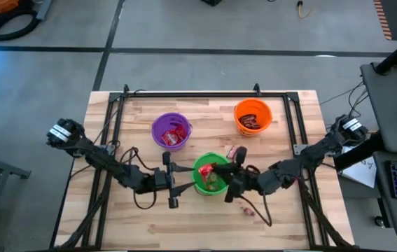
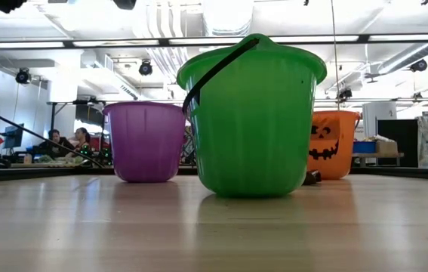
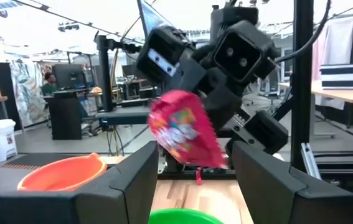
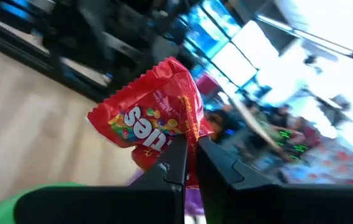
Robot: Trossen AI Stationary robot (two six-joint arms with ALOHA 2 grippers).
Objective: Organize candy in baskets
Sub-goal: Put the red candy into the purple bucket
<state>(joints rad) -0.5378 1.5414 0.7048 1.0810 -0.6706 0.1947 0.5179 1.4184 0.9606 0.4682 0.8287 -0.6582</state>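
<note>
A green bucket (image 1: 211, 179) stands at the table's middle, with the purple bucket (image 1: 171, 131) and the orange bucket (image 1: 253, 117) behind it. My right gripper (image 1: 223, 174) is shut on a shiny red candy packet (image 1: 207, 170) over the green bucket's mouth. The packet also shows in the right wrist view (image 4: 154, 118) and the left wrist view (image 3: 182, 134). My left gripper (image 1: 176, 184) is open and empty just left of the green bucket, facing the packet. The green bucket holds a few candies. My right gripper (image 4: 192, 149) pinches the red packet between its two fingers at one edge (image 4: 187, 138). The fingers come from the table's right side. The packet sticks out past the fingertips, lifted clear above the green bucket's rim (image 4: 51, 193).
The purple bucket holds red packets and the orange one holds dark bars. A red candy (image 1: 232, 152) lies between the green and orange buckets. Small pieces (image 1: 247, 208) lie near the front, under the right arm. A black frame rail (image 1: 198, 92) runs along the table's far edge.
</note>
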